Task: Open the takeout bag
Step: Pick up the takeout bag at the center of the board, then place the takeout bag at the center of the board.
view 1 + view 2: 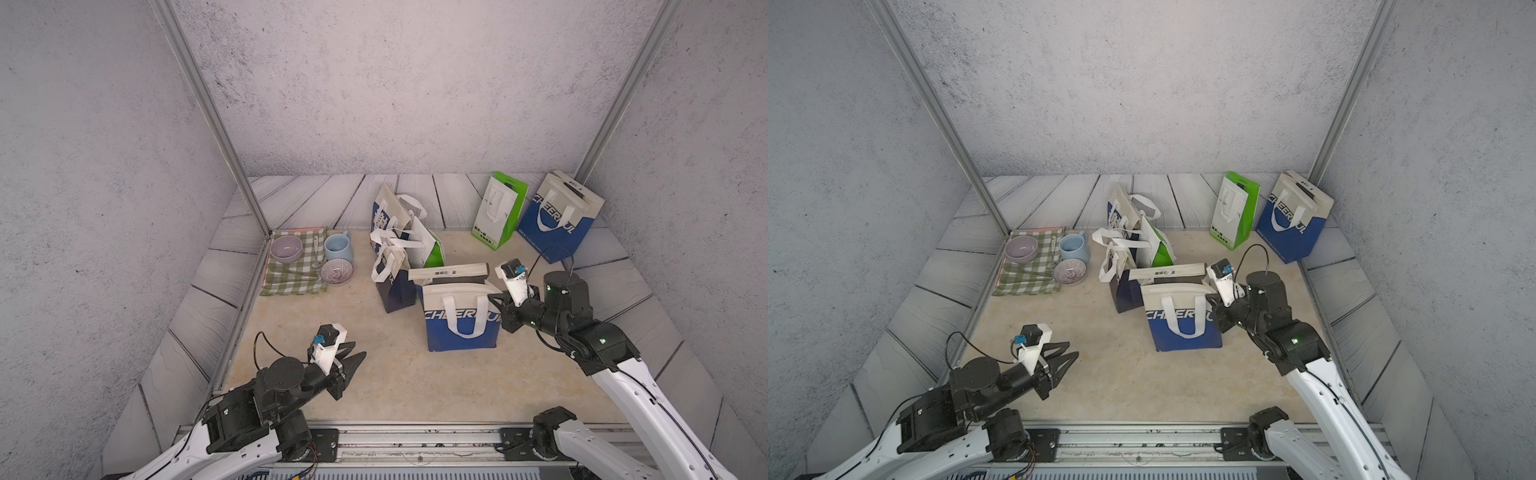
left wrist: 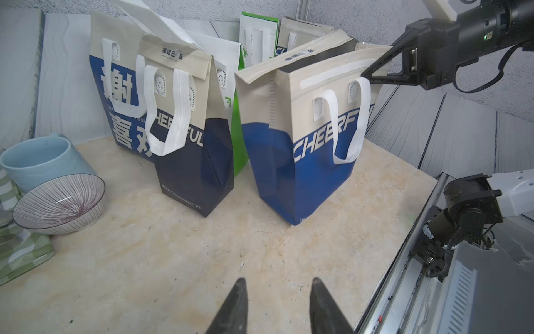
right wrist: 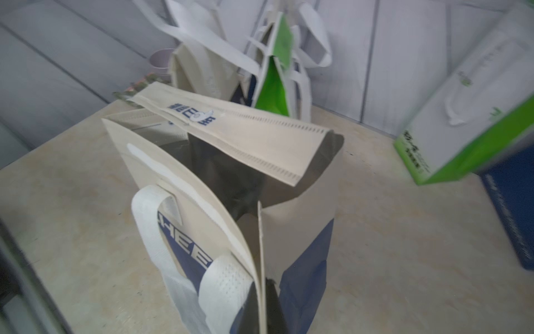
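Judging from how the mouth gapes, the opening looks largely done: the takeout bag (image 1: 461,320), a blue and cream one lettered CHEERFUL, stands upright on the desk (image 1: 374,386) right of its middle, with its closing flap (image 3: 248,136) lifted off and leaning toward the desk's back edge. The right pincer (image 1: 492,296) is closed tight on the top rim of the front panel (image 3: 202,185) at the bag's right corner, drawing it away from the flap. The left pincer (image 1: 360,348) hangs over the desk's front left part, well apart from the bag, jaws partly spread and holding nothing. What seems left is widening the mouth fully and letting go. Inside, only dark silvery lining (image 3: 231,179) shows, with no contents visible, though the bottom is in shadow. Just beside it a navy bag (image 2: 185,136) keeps its flap folded shut. Near the left edge a blue mug (image 1: 337,246), a pink bowl (image 1: 286,247) and a striped bowl (image 1: 336,272) look empty.
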Robot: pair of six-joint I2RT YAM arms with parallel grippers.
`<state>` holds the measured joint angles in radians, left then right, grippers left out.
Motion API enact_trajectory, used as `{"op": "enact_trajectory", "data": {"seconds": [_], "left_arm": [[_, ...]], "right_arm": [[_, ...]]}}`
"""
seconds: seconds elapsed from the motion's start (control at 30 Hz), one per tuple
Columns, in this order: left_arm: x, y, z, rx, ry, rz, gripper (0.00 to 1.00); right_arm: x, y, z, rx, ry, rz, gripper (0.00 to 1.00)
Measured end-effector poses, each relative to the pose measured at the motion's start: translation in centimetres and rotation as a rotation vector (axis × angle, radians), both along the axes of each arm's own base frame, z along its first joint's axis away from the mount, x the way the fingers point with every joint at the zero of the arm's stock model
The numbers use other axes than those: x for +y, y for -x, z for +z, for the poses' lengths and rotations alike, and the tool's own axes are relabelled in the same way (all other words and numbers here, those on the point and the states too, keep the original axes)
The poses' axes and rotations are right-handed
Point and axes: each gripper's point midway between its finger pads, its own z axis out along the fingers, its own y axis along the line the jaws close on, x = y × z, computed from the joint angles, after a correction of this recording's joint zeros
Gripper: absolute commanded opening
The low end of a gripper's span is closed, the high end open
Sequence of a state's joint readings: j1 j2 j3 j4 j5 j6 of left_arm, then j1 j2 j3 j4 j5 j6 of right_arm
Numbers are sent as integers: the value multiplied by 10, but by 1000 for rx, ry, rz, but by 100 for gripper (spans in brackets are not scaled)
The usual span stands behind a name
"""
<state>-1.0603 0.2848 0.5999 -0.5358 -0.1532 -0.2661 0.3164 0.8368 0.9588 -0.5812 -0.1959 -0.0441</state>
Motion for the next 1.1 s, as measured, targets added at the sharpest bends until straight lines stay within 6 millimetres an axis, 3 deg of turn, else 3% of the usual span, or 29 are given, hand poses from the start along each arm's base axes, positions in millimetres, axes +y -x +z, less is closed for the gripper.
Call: {"op": "enact_trajectory", "data": {"seconds": [0.23, 0.6, 0.9, 1.0, 1.1], "left_arm": [[5, 5, 0, 10, -19, -10, 36], [8, 11, 4, 3, 7, -31, 34], [7, 12, 4, 7, 7, -45, 34], [6, 12, 4, 8, 6, -45, 34], [6, 13, 3, 8, 6, -45, 34]], "right_arm": [[-82, -42, -32, 18, 35, -393, 0], [-189, -142, -29, -56, 41, -778, 0], [-267, -184, -29, -106, 43, -955, 0], [-283, -188, -33, -98, 34, -982, 2], [-286, -188, -35, -92, 18, -979, 8]]}}
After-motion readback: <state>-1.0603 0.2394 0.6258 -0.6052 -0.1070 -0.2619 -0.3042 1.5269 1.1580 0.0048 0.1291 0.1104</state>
